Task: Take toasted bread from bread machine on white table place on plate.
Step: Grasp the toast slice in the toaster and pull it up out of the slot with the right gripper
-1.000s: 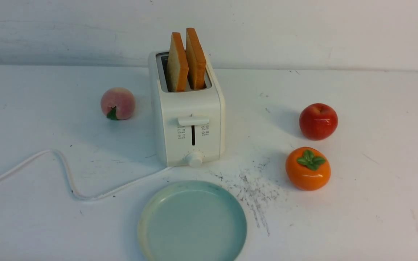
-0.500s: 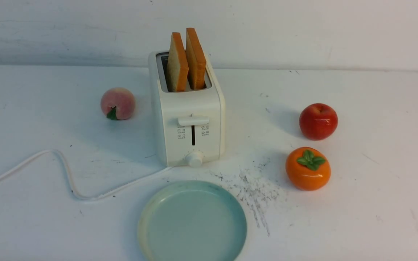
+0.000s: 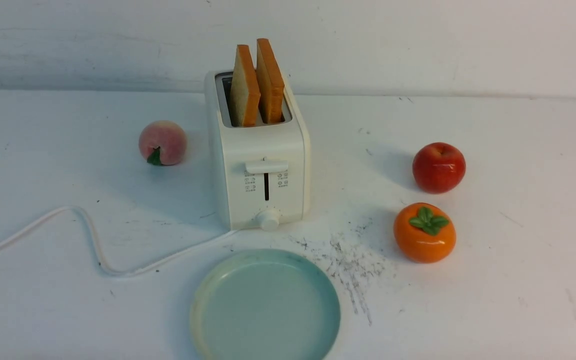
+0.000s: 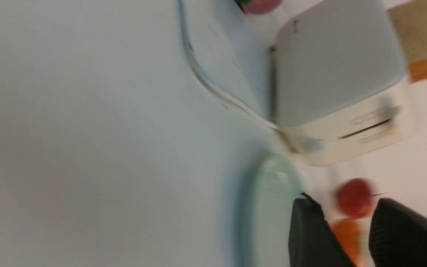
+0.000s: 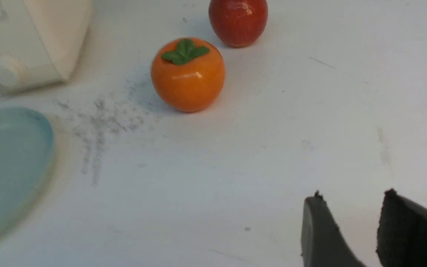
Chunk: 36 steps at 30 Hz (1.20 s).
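Note:
Two slices of toasted bread (image 3: 256,82) stand upright in the slots of the cream-white bread machine (image 3: 260,165) on the white table (image 3: 518,280). The pale blue-green plate (image 3: 265,306) lies empty in front of it. Neither gripper shows in the front view. In the blurred left wrist view my left gripper (image 4: 341,202) is open and empty, with the toaster (image 4: 341,74), a toast slice (image 4: 419,44) and the plate's rim (image 4: 269,207) in sight. My right gripper (image 5: 350,198) is open and empty above bare table, away from the plate (image 5: 9,163).
A peach (image 3: 162,142) lies left of the toaster. A red apple (image 3: 438,167) and an orange persimmon (image 3: 424,232) lie to its right. The white cord (image 3: 93,245) snakes across the left of the table. Dark scuffs (image 3: 353,265) mark the table beside the plate.

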Tool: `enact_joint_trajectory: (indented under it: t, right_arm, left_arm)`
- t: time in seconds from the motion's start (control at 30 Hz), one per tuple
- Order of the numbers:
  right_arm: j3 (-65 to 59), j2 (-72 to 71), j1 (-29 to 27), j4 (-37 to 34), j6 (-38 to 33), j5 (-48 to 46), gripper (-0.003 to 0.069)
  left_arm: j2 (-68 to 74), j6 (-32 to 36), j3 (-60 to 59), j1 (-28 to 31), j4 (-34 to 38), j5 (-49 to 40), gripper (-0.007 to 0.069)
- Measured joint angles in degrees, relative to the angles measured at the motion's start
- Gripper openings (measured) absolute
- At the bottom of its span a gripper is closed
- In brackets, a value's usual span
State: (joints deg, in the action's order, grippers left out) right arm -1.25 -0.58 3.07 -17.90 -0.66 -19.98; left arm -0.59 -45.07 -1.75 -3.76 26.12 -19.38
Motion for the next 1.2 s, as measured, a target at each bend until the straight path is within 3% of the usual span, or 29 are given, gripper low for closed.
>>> enact_joint_trajectory:
  t: [0.1, 0.17, 0.37, 0.57, 0.73, 0.83, 0.93, 1.03, 1.2]
  right_arm:
    - [-0.2, 0.0, 0.0, -12.3, 7.0, 3.6, 0.0240]
    - [-0.2, 0.0, 0.0, -18.8, 9.7, 6.6, 0.0240]
    - [-0.2, 0.0, 0.0, -30.8, 11.9, 13.0, 0.0240]
    - [0.5, 0.0, 0.0, -34.8, 11.8, 16.8, 0.0220]
    - [8.0, 0.3, 0.0, -32.1, 4.6, 19.0, 0.0116]
    - [17.7, 4.8, 0.0, -28.7, -7.9, 19.6, 0.0001]
    - [24.0, 11.0, 0.0, -27.7, -15.4, 17.3, -0.0015]
    - [32.7, 22.3, 0.0, -27.2, -23.1, 7.9, -0.0005]
    - [44.4, 45.6, 0.0, -25.9, -25.8, -12.7, -0.0002]
  left_arm:
    - [0.0, -8.1, 0.0, 0.0, 16.1, 0.8, 0.0237]
    - [0.0, -9.7, 0.0, 0.0, 21.8, 1.6, 0.0237]
    - [0.0, -10.4, 0.0, 0.0, 25.0, 5.5, 0.0237]
    - [0.0, -10.9, 0.0, 0.0, 26.3, 9.4, 0.0237]
    - [0.0, -10.8, 0.0, 0.0, 27.9, 11.4, 0.0234]
    - [0.0, -9.0, 0.0, 0.0, 28.2, 12.8, 0.0209]
    - [0.0, -6.7, 0.0, 0.0, 28.3, 13.5, 0.0179]
    - [0.0, -3.7, 0.0, 0.0, 28.4, 13.8, 0.0122]
    - [0.0, -0.2, 0.0, 0.0, 28.5, 12.9, 0.0020]
